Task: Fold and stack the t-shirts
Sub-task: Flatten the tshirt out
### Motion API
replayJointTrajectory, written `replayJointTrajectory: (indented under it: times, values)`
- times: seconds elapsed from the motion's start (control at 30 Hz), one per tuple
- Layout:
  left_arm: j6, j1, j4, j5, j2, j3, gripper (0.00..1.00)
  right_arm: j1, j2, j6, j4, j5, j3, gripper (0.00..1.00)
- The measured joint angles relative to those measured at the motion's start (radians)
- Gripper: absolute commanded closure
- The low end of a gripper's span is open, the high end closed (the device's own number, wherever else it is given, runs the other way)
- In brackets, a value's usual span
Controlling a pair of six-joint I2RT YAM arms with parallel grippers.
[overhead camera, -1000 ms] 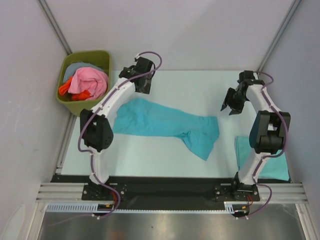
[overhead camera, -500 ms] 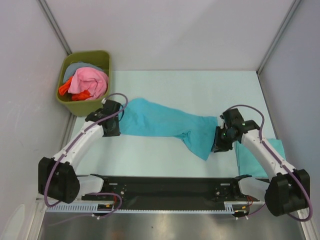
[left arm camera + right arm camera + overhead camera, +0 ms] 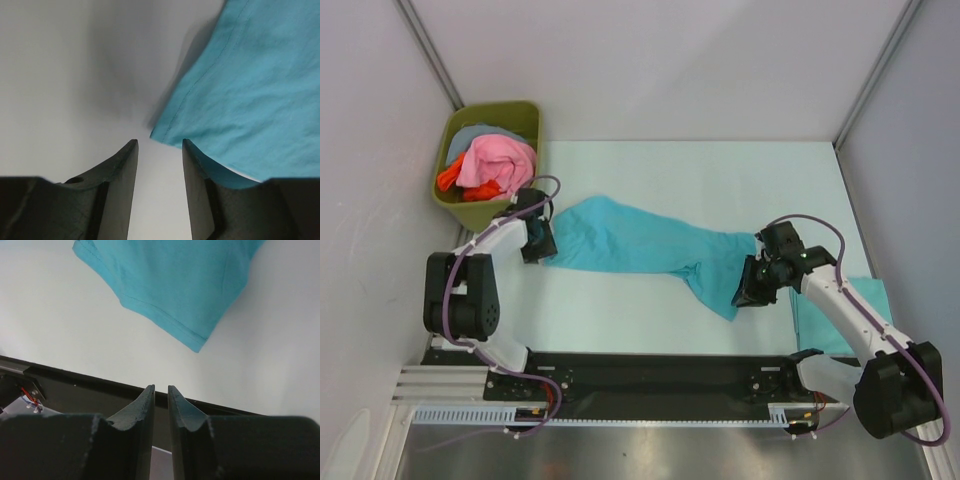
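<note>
Both ends of the t-shirt [image 3: 640, 242] sprawled on the worktop [image 3: 720, 180] sit just ahead of me, my left pincer [image 3: 160, 145] half open, my right pincer [image 3: 161, 389] a bare empty slit, so spreading it flat first needs two corner pinches.

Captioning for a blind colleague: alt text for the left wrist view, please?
A turquoise t-shirt lies on the white table, its corner right at the tips of the left gripper, whose dark jaws stand apart, not gripping it.

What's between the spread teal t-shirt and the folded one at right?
The right hand, beside the spread turquoise t-shirt, in the top view.
</note>
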Motion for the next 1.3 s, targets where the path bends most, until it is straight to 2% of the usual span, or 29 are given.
replayJointTrajectory:
  times: [0.37, 0.67, 0.77, 0.83, 0.9, 1.03, 1.1, 1.17, 1.3]
  values:
    - [-0.014, 0.003, 0.029, 0.000, 0.003, -0.006, 0.62, 0.000, -0.013, 0.005, 0.000, 0.013, 0.000, 0.77]
    - [-0.014, 0.003, 0.138, -0.030, 0.012, -0.060, 0.60, 0.000, -0.013, 0.030, 0.000, 0.013, 0.000, 0.77]
    - [-0.014, 0.003, 0.164, -0.040, 0.022, -0.063, 0.63, 0.000, -0.020, 0.032, 0.000, 0.018, -0.001, 0.77]
    - [-0.014, 0.003, 0.173, -0.048, 0.023, -0.067, 0.61, 0.000, -0.031, 0.038, -0.001, 0.021, -0.003, 0.76]
    - [-0.013, -0.001, 0.187, -0.058, 0.019, -0.076, 0.54, 0.000, -0.043, 0.045, -0.003, 0.027, -0.008, 0.76]
    - [0.008, -0.026, 0.178, -0.105, -0.029, -0.109, 0.53, 0.000, -0.060, 0.061, 0.000, 0.026, -0.023, 0.76]
    - [0.018, -0.044, 0.165, -0.137, -0.069, -0.108, 0.47, 0.000, -0.062, 0.070, 0.001, 0.023, -0.034, 0.77]
    - [0.026, -0.058, 0.154, -0.165, -0.122, -0.105, 0.48, 0.000, -0.062, 0.074, 0.001, 0.023, -0.041, 0.77]
    - [0.030, -0.070, 0.151, -0.196, -0.238, -0.093, 0.57, 0.000, -0.062, 0.075, 0.007, 0.018, -0.042, 0.77]
